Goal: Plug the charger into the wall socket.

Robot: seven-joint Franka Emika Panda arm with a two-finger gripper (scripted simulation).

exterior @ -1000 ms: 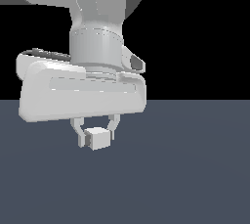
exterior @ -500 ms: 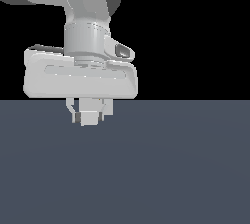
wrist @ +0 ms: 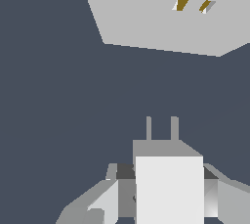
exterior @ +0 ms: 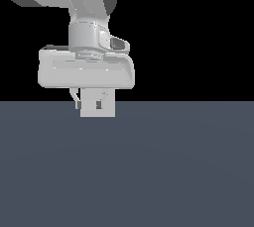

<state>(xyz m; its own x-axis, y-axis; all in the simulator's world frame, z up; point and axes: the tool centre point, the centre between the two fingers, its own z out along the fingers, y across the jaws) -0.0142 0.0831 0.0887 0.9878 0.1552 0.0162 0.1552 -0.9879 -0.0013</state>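
Wrist view gives us the clearest look at the hand [wrist: 168, 196]: its two fingers [wrist: 105, 201] sit on either side of the charger [wrist: 169, 189] and press against its flanks, so we read the hand as closed narrowly on that white block. From the charger's far face two thin grey prongs [wrist: 161, 129] stick straight out, side by side and parallel. They point toward the wall socket [wrist: 146, 12], a flat light-grey panel that stands well apart from the charger, with dark bare surface [wrist: 49, 110] between the two. On the socket's face we see two small slanted slots [wrist: 181, 4], brownish inside, close together and near one edge of the panel as it shows here. The prongs do not reach them.

From the exterior view we see the hand [exterior: 95, 105] hanging below the broad white wrist body [exterior: 87, 72] of the arm [exterior: 89, 3]. The charger [exterior: 97, 107] shows as a pale block just under that body, held above the dark surface [exterior: 149, 171] rather than resting on it, and both fingers show, one on each side of it, with their dark pads in view. The wall socket appears in this view as the pale panel behind the fingers. Behind the arm the background is plain black.
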